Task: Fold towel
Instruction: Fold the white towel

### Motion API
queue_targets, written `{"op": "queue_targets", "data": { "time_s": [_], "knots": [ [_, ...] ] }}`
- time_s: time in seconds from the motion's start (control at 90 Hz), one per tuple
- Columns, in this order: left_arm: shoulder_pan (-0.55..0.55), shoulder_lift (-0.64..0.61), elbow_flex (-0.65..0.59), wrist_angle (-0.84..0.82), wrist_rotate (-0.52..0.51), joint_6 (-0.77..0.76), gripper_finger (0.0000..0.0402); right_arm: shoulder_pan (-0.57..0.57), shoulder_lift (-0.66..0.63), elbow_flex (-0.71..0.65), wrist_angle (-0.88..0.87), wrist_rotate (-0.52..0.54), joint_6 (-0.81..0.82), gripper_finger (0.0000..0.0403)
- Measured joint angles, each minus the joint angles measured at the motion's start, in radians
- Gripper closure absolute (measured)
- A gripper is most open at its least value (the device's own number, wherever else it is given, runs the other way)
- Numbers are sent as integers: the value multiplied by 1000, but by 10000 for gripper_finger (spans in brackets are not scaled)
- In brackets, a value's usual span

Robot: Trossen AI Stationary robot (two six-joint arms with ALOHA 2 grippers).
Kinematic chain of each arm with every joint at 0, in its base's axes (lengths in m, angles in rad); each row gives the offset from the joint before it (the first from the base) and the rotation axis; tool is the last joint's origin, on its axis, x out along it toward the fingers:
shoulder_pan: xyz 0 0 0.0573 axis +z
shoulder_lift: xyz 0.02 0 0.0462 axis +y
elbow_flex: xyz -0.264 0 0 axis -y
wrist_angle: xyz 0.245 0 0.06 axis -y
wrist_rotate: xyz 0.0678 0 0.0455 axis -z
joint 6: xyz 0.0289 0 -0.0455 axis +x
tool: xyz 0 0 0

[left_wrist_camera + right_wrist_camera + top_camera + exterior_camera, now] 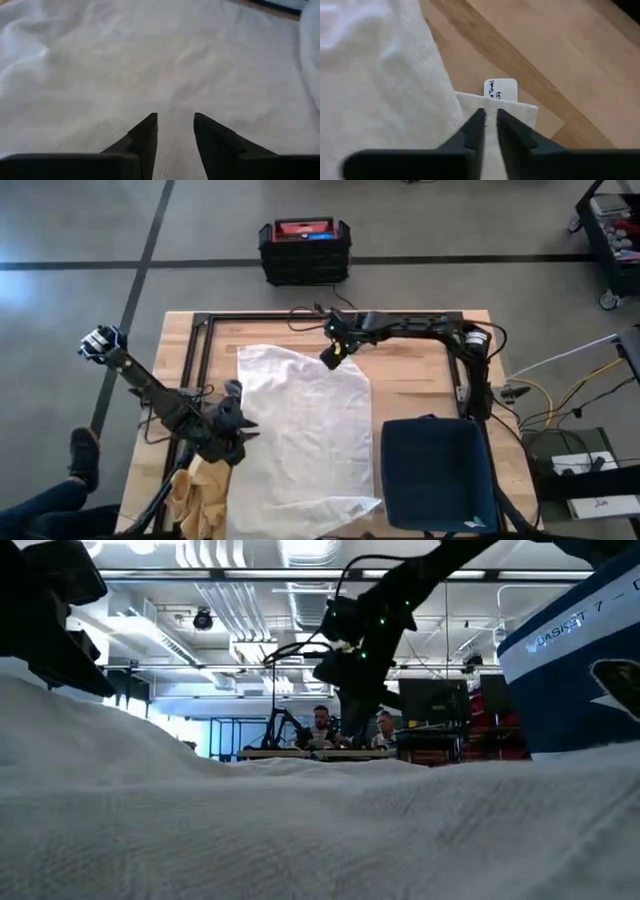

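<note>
High view: the white towel [305, 435] lies spread mid-surface. The right gripper [331, 356] hovers over its far corner (tagged); the left gripper [238, 423], fingers slightly parted, holds nothing at its left edge.

White towel [305, 430] lies spread roughly flat on the wooden worktop [420, 385], centre, one layer, not folded. Outline is an uneven rectangle, long axis running from the far edge toward the near edge. Fine ribbed weave, soft wrinkles across the surface. Near right corner is drawn out into a point beside the dark blue basket [436, 472]. Far right corner carries a small white care tag [500, 90] with dark print, lying flat on bare wood just past the hem. Left edge is slightly rumpled.
</note>
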Motion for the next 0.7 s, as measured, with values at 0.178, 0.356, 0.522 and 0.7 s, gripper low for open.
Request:
{"op": "queue_targets", "data": {
  "time_s": [0.178,0.356,0.522,0.7],
  "knots": [
    [7,16,-16,5,0,1,328,-14,55,-3,-3,-49,0,386],
    [6,31,-14,19,0,2,341,-19,110,-4,-15,-70,0,393],
    [6,38,-9,25,0,2,340,-26,127,-2,-29,-53,10,401],
    [6,41,-8,26,1,-4,336,-31,115,-2,-136,183,52,402]
  ]
}}
